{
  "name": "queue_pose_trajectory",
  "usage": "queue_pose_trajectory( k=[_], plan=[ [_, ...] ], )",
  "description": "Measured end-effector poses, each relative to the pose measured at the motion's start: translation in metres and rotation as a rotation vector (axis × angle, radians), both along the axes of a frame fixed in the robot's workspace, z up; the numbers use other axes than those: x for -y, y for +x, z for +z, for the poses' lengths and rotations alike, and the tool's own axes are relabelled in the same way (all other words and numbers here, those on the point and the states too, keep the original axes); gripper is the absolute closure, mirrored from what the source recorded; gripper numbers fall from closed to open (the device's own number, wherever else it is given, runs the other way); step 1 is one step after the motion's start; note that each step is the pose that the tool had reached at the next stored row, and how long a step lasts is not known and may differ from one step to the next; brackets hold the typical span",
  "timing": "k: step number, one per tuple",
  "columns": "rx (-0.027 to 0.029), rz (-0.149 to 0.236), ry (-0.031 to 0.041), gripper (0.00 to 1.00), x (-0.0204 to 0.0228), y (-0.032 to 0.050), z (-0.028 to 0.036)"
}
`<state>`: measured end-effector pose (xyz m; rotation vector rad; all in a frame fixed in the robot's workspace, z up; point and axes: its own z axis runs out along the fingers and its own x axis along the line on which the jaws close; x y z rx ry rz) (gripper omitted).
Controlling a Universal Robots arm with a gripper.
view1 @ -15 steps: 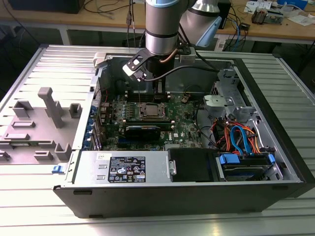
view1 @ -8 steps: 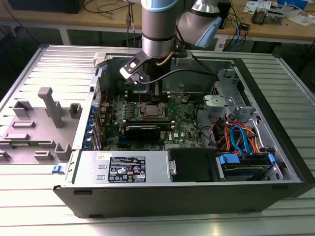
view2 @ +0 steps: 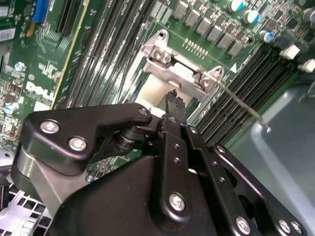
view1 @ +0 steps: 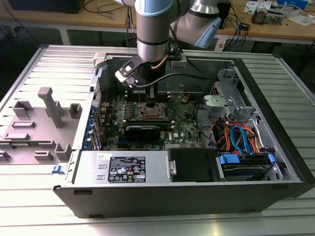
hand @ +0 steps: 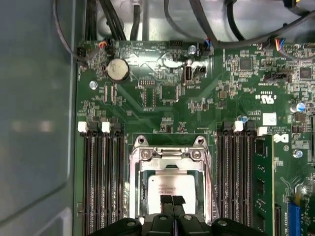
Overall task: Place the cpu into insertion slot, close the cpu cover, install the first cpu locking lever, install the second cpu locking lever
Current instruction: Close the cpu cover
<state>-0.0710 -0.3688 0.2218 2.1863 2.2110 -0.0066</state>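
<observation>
Two black fingertips [hand: 166, 200] of the arm's black gripper [hand: 172, 200] stand drawn together with only a hairline between them, and nothing shows pinched there. Straight beneath them lies the cpu [hand: 172, 187], a small flat square chip with a dull silver-grey top, seated level inside the insertion slot [hand: 143, 177], the square dark-framed socket. Around the chip, over that socket, lies the cpu cover [hand: 170, 153], a thin silver-grey metal frame plate with a square cut-out. It looks lowered, its hinged edge on the socket's far side from the gripper. In the second wrist view the tips [view2: 172, 98] sit just short of that hinged edge. From the socket's hinge corner a thin steel locking lever [view2: 241, 105] slants outward across the long black memory slots [view2: 246, 69], seemingly unlatched. Beyond the socket spreads the green motherboard [view1: 187, 118] inside the open grey computer case [view1: 275, 147].
</observation>
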Motion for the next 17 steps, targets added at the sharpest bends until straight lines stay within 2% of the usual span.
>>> queue_pose_trajectory(
  k=[9, 17],
  plan=[
    [0.0000, 0.007, 0.0001, 0.89, 0.0001, -0.0192, -0.0060],
    [-0.0002, 0.008, 0.0000, 0.89, 0.0001, -0.0206, -0.0106]
  ],
)
